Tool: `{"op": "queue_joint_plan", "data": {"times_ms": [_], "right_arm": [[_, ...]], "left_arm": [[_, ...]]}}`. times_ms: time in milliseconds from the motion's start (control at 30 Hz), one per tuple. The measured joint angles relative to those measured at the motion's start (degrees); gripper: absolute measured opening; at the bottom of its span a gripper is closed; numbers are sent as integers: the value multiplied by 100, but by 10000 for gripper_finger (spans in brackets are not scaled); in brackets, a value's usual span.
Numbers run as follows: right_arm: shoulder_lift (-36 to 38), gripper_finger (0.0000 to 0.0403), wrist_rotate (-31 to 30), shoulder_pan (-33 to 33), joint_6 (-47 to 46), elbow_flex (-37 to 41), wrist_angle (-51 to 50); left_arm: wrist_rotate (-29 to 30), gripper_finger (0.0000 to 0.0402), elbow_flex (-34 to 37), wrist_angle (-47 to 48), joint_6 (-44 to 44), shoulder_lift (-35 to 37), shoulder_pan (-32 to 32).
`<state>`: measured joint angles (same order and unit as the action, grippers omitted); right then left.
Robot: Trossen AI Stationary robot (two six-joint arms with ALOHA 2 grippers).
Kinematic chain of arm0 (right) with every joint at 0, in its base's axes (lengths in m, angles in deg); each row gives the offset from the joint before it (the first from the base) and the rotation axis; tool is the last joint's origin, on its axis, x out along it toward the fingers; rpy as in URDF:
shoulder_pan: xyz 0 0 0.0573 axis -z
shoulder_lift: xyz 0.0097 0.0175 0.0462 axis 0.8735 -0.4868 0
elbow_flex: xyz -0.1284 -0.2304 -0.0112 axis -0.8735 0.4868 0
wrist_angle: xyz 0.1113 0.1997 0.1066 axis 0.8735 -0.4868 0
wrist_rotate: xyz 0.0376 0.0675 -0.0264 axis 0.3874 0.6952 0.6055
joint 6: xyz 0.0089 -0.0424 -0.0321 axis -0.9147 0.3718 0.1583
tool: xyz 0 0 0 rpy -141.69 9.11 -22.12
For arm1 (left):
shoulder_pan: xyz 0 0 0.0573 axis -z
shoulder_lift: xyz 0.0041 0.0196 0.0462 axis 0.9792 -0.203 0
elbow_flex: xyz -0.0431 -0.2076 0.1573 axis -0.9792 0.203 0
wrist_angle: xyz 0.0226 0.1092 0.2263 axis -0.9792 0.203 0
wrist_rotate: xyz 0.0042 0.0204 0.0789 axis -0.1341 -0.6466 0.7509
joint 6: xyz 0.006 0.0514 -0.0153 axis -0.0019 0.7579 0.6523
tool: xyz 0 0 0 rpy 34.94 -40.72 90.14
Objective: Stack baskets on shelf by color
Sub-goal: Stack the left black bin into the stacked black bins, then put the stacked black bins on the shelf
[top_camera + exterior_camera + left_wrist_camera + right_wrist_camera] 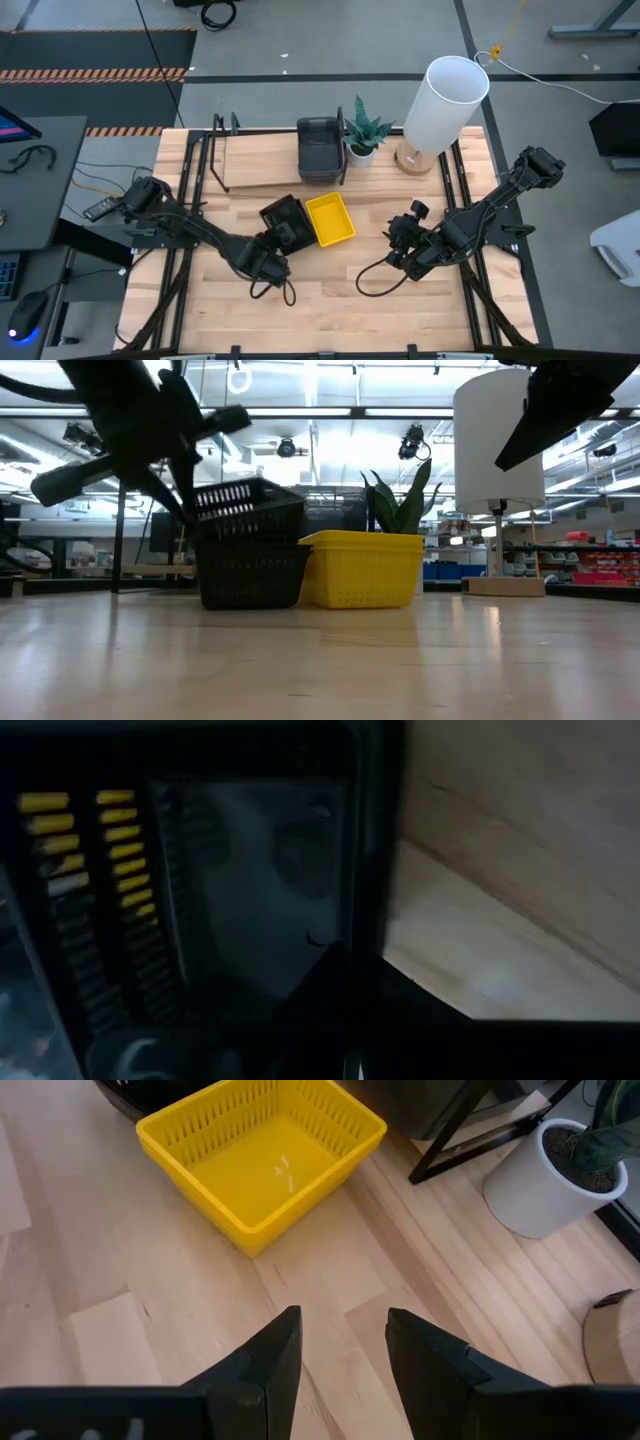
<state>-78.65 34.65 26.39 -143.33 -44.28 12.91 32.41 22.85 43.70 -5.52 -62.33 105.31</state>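
Shelf [255, 165]: you see it along the far edge of the tabletop [330, 300], a light board in a black frame with upright dividers.
Stored so far: dark grey baskets [319, 150] sit on the shelf beside a divider; how many are stacked there you cannot tell from above.
Black mesh baskets [250, 555]: one rests on the tabletop, a second is tilted above it with one end raised, both just beside the yellow basket [330, 219].
Left hand [272, 252]: clenched on the rim of the raised black mesh basket.
Right hand [340, 1345]: released, holding nothing, hovering over bare wood near the yellow basket.
Other items: potted plant [364, 130] and white lamp [443, 102] at the far side.
Progress: your judgement should be roughly midway at best; black and yellow are not yet shelved.
Not accounted for: the remaining baskets are not visible.
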Motion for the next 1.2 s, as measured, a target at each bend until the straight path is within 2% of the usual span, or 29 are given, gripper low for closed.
{"op": "queue_joint_plan", "data": {"times_ms": [200, 300, 467, 700, 867, 1067, 1200], "right_arm": [[0, 153, 2, 0, 0, 0, 0], [0, 153, 2, 0, 0, 0, 0], [0, 153, 2, 0, 0, 0, 0], [0, 153, 2, 0, 0, 0, 2], [0, 153, 1, 0, 0, 0, 3], [0, 153, 2, 0, 0, 0, 9], [0, 153, 1, 0, 2, 0, 47]], "left_arm": [[-1165, 7, 2, -148, 525, 0, -206], [-1455, 8, 2, -318, 569, 0, -281], [-1512, 32, 2, -424, 359, 0, -378], [-1509, 115, -21, -490, 160, -2, -305], [-1408, 164, -347, -417, -210, -7, -302], [-1483, 178, -863, -370, -664, -7, -302], [-1867, 168, -1034, -783, -1576, -7, -315]]}}
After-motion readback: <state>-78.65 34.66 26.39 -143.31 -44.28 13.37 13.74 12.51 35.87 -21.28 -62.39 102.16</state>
